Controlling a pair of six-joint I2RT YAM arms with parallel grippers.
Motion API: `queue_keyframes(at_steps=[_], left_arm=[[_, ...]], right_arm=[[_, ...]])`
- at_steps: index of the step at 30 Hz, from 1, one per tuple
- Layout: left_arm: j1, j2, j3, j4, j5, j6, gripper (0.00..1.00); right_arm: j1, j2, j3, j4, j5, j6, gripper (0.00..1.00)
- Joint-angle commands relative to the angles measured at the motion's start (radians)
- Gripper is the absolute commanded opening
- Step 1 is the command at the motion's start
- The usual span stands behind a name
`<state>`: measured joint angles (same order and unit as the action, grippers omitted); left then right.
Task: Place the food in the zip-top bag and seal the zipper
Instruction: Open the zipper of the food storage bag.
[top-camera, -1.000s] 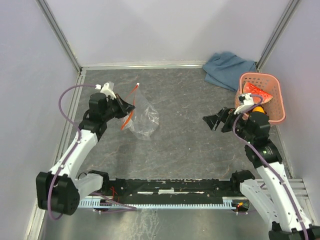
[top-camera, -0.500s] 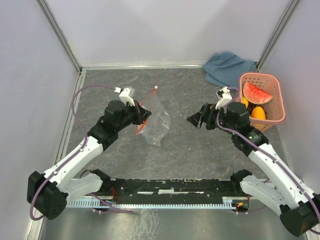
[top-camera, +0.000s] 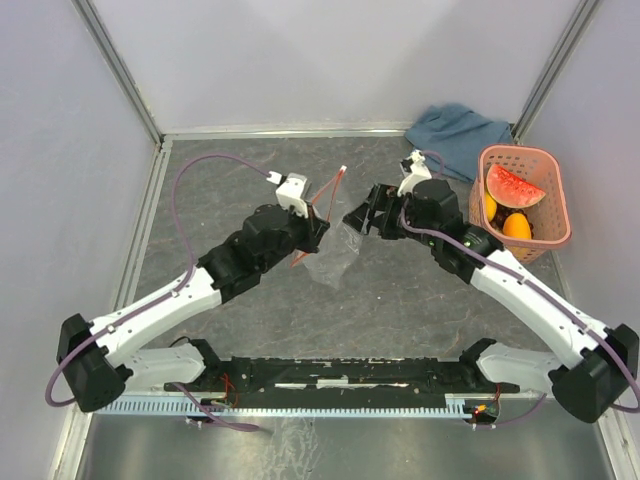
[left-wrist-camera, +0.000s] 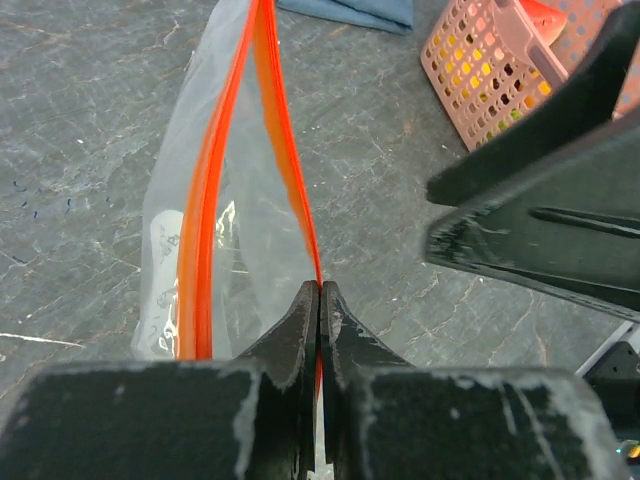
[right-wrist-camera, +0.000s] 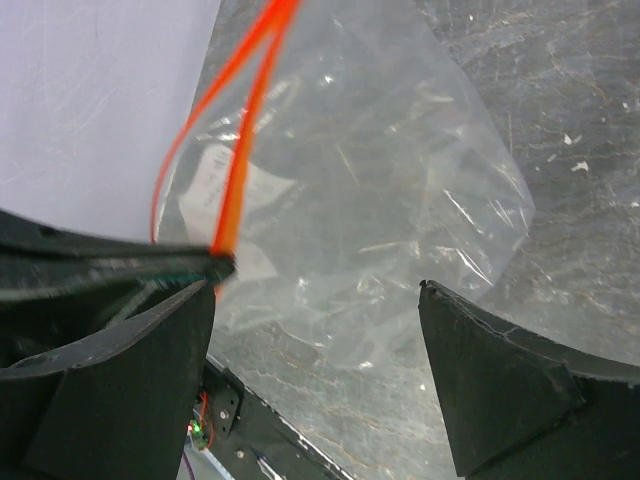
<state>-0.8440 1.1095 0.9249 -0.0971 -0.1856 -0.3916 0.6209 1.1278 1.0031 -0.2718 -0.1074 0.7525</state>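
The clear zip-top bag (top-camera: 335, 258) hangs over the middle of the table, and my left gripper (top-camera: 316, 232) is shut on one side of its red-orange zipper (top-camera: 330, 190). In the left wrist view the jaws (left-wrist-camera: 320, 292) meet tight on the zipper strip (left-wrist-camera: 285, 150), and the bag's mouth (left-wrist-camera: 235, 150) gapes slightly. My right gripper (top-camera: 361, 216) stands open just right of the bag's mouth, with the bag (right-wrist-camera: 370, 170) showing between its spread fingers (right-wrist-camera: 315, 292). The food lies in the pink basket (top-camera: 556, 195): a watermelon wedge (top-camera: 513, 186), an orange fruit (top-camera: 517, 225) and a yellow fruit (top-camera: 489, 205).
A blue-grey cloth (top-camera: 455, 135) is bunched at the back right, beside the basket. Metal rails run along the table's left and back edges, with white walls behind. The black base bar (top-camera: 330, 375) crosses the near edge.
My left arm has carried the bag right, towards the table's middle. My right arm has swung left from the basket to the bag's mouth, still open.
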Motion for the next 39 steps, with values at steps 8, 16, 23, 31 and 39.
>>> queue_keyframes(at_steps=[8, 16, 23, 31, 39], left_arm=[[-0.201, 0.129, 0.105, -0.008, -0.323, 0.156, 0.03], [-0.286, 0.22, 0.151, -0.008, -0.416, 0.193, 0.03], [-0.34, 0.266, 0.189, -0.011, -0.474, 0.216, 0.03], [-0.346, 0.217, 0.222, -0.074, -0.463, 0.167, 0.41], [-0.345, 0.149, 0.238, -0.182, -0.477, 0.047, 0.66]], right_arm=[[0.042, 0.127, 0.048, 0.121, 0.109, 0.058, 0.89], [0.041, 0.147, -0.04, 0.152, 0.133, 0.062, 0.73], [0.041, 0.137, -0.076, 0.168, 0.185, 0.014, 0.42], [0.041, 0.109, -0.092, 0.207, 0.179, -0.055, 0.02], [0.042, 0.068, -0.154, 0.255, 0.193, -0.089, 0.02]])
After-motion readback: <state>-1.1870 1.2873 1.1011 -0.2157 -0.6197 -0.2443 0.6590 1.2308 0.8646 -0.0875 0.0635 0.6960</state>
